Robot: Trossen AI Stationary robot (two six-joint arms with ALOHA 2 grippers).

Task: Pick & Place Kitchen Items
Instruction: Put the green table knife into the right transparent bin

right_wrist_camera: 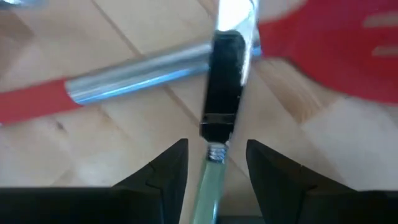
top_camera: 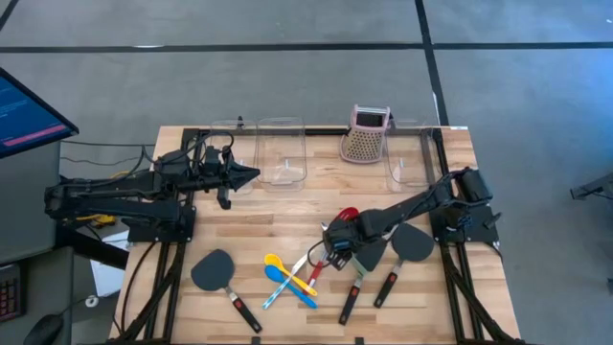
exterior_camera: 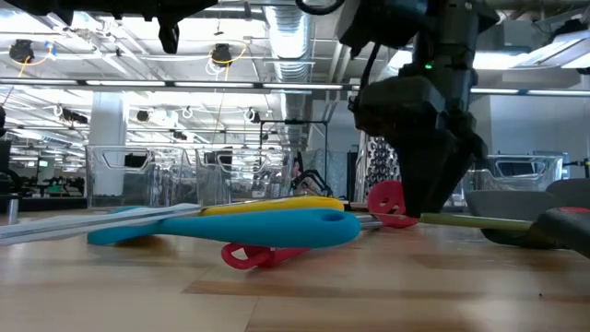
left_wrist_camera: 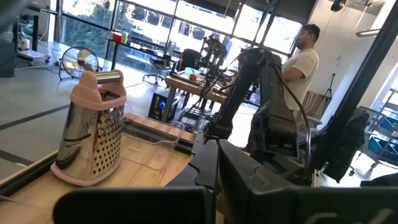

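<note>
My right end effector (right_wrist_camera: pixel 216 163) hangs right over the green-handled metal utensil in the middle of the worktop (top_camera: pixel 287 206) — fingers apart, one each side, nothing gripped. The utensil runs straight ahead between them. My left end effector (top_camera: pixel 251 173) waits clenched, far off.

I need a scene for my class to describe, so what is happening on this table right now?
The right gripper is down among the utensils at the middle of the wooden table, its fingers open on either side of a green-handled metal utensil, not yet closed on it. The left gripper waits shut near the clear plastic bins. Black spatulas and small yellow and blue spoons lie around.
</note>
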